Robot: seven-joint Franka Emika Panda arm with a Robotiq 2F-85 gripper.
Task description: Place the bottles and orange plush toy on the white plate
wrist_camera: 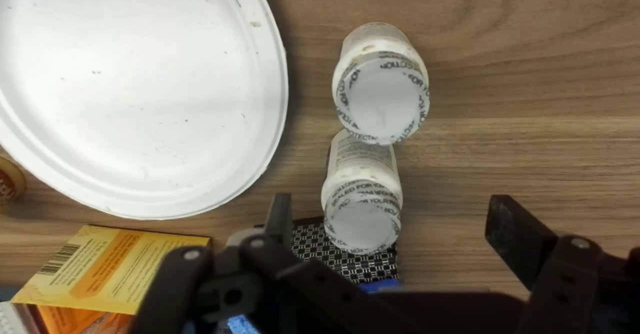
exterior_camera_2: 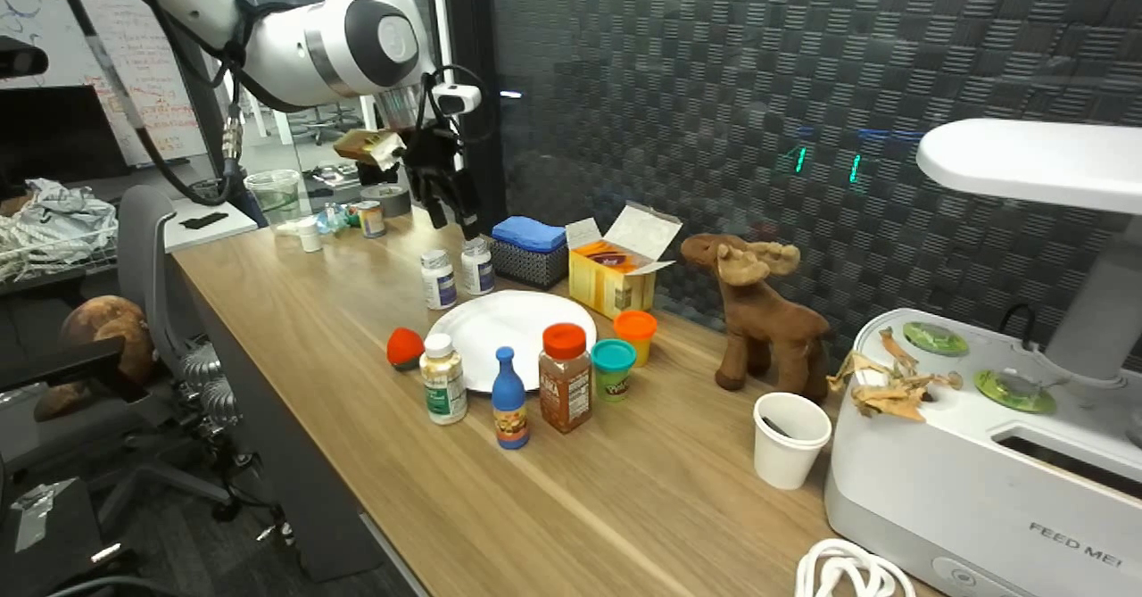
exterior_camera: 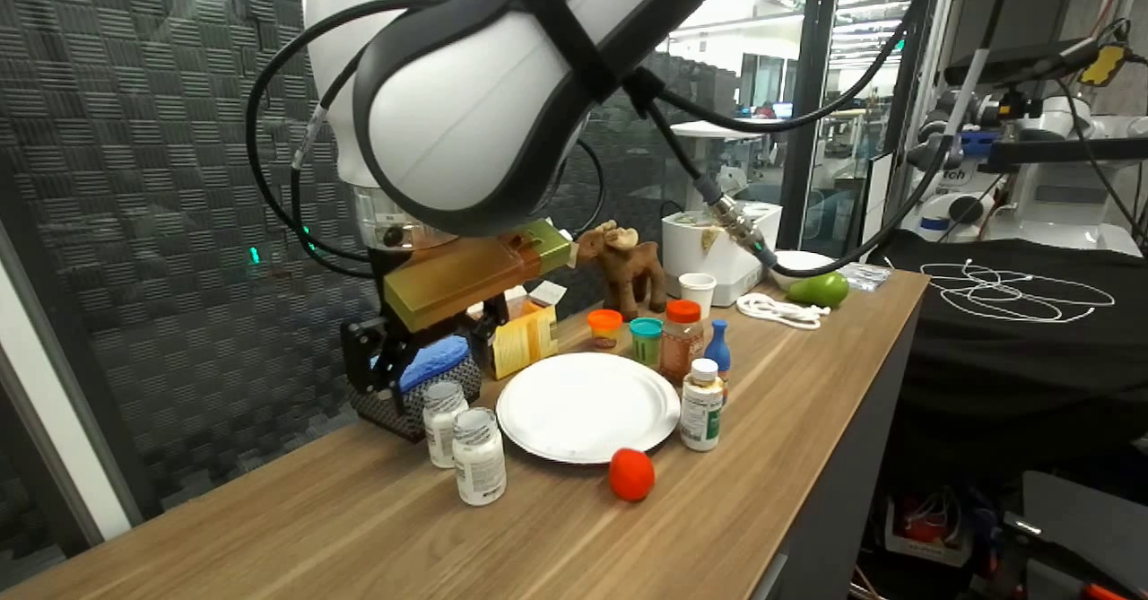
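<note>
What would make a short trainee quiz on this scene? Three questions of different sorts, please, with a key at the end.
1. True or false: the orange toy lies on the table, beside the white plate.

2. Multiple choice: what colour is the cap on the bottle with the green label?
a) blue
b) white
c) red

3. Fill in the blank with "open" or "shut": in the wrist view the gripper stands ____, with nothing in its grip.

Key: 1. True. 2. b. 3. open.
</note>
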